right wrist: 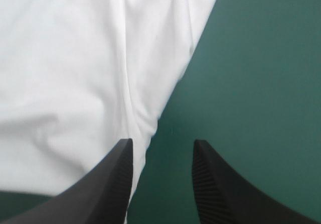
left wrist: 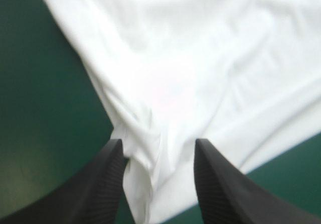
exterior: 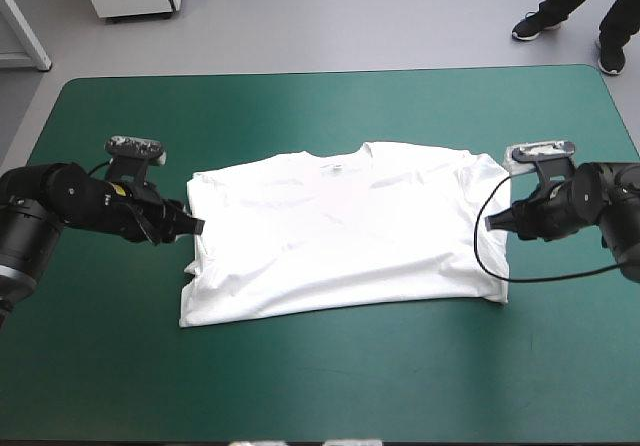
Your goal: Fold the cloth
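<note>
Left gripper (exterior: 196, 225) stands spread, a wrinkled edge of the T-shirt (exterior: 340, 231) well below its fingers. Right gripper (exterior: 493, 222), also spread, sits just off the opposite edge. The shirt lies flat mid-way across the surface (exterior: 330, 376). Before pinching, the right one probably needs to move further over the fabric.

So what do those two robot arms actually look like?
The left arm and right arm are black, built of thick rounded segments. The left gripper and right gripper each carry two black fingers, straight and tapering towards the tips.
</note>
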You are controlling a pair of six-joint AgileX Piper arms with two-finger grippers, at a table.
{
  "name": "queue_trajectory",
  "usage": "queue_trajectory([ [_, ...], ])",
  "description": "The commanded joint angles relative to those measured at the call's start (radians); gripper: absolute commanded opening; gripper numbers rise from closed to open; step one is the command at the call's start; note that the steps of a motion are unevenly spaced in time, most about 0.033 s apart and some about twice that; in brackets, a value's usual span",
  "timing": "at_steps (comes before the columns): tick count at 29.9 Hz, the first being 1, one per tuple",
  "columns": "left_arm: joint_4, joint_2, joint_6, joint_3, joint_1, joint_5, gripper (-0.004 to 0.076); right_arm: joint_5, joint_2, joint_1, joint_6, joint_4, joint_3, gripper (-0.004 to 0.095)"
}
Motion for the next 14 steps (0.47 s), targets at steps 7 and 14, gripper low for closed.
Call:
queue_trajectory([
  [7, -0.067, -0.029, 0.046, -0.137, 0.001, -0.107, 0.034, -0.069, 0.259, -0.01, 0.0, -0.004, -0.304, 0.0399],
  [14, -0.043, -0.027, 0.048, -0.137, 0.001, -0.098, 0.034, -0.044, 0.44, -0.021, 0.012, -0.011, -0.464, 0.0515],
])
